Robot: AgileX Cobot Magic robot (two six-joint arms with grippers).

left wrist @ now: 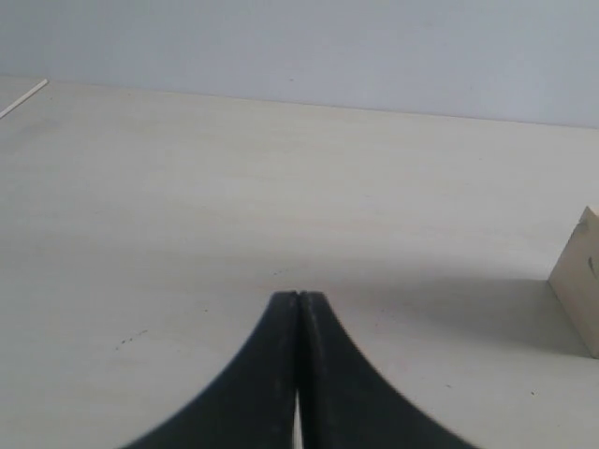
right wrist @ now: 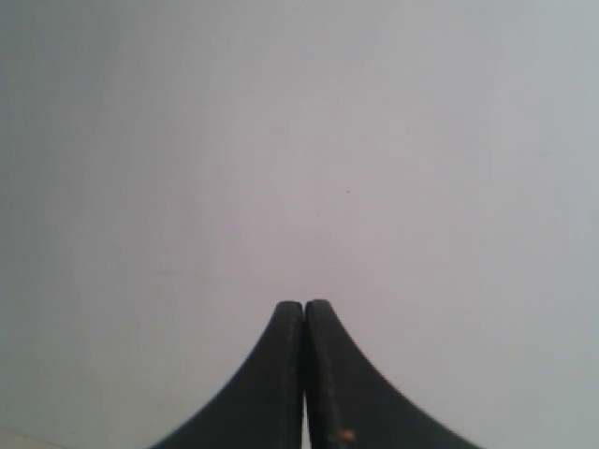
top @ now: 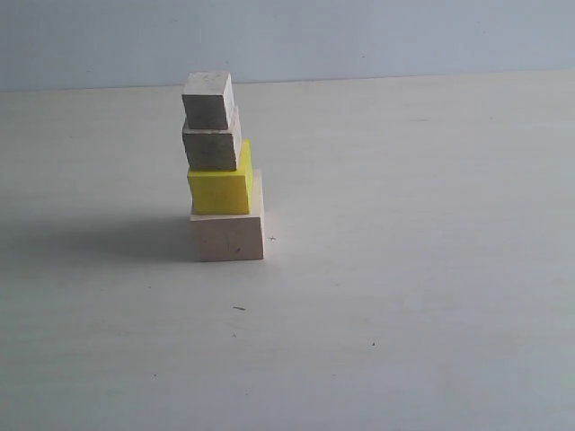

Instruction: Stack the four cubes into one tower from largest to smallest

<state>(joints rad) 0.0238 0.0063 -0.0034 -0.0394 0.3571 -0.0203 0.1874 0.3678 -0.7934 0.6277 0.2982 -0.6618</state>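
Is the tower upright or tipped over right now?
Upright. All four cubes of the tower sit stacked on the table, slightly offset, with nothing touching it.

The tower (top: 223, 171) of four cubes stands on the table (top: 404, 269).

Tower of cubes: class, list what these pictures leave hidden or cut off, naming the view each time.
Exterior view: the tower hides its own far faces.
Left wrist view: the frame edge leaves only a corner of one pale cube, past the shut left gripper.
Right wrist view: only the shut right gripper and blank surface; no tower.
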